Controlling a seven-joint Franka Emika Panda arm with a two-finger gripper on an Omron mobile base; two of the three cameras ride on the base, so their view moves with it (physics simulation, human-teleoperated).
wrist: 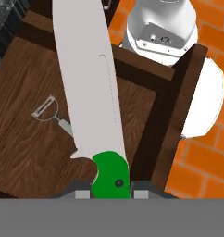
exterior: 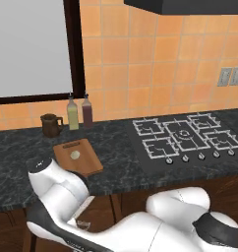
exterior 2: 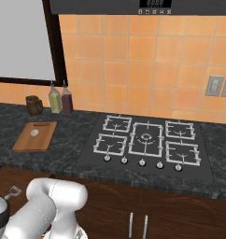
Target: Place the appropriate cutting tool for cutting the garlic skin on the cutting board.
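Bright green plastic marks the rounded handle of the knife [wrist: 110, 178], whose broad, smooth, pale silver blade runs up the middle of the hand view; the gripper [wrist: 105, 193] pinches that handle between its 2 small dark tips, so the tool hangs above an open wooden drawer [wrist: 26, 152] with a dark grained floor and raised side walls. In the drawer lies a grey all-metal peeler [wrist: 51, 113] with a forked head, partly hidden behind the blade. The white arm [exterior: 62, 197] is folded low in front of the cabinets, its elbow bulging up to counter height in the left base view, the hand reaching down below the counter edge. On the speckled black stone counter [exterior: 13, 172] sits the cutting board [exterior: 81, 158], a rectangular brown wooden slab with a slot handle at its far end, and the garlic [exterior: 75, 155], a small round cream bulb, rests on it near the middle. Behind the board stand a dark mug [exterior: 51, 124] and 2 slim bottles [exterior: 79, 113], side by side against the orange tiled wall; to the right lies a black cooktop [exterior 2: 145, 142] with 5 grated burners.
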